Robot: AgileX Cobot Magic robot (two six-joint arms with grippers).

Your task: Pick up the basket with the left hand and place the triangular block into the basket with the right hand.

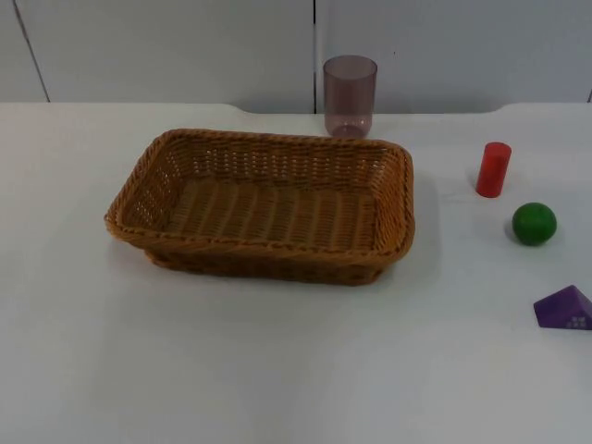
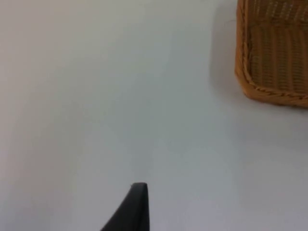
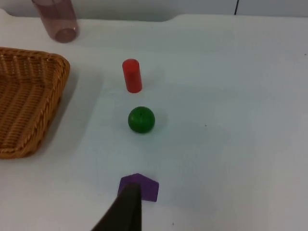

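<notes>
An empty brown woven basket (image 1: 264, 203) rests on the white table, left of centre. One of its corners (image 2: 274, 57) appears in the left wrist view, well away from my left gripper (image 2: 134, 209), which hangs over bare table beside the basket. The purple triangular block (image 1: 564, 308) lies at the table's right edge. In the right wrist view the block (image 3: 146, 186) sits directly ahead of my right gripper (image 3: 127, 211), whose black tip covers part of it. Neither gripper holds anything that I can see.
A translucent purple cup (image 1: 350, 95) stands behind the basket near the wall. A red cylinder (image 1: 493, 169) stands upright and a green ball (image 1: 534, 224) lies between the cylinder and the block, in line with it (image 3: 141, 119).
</notes>
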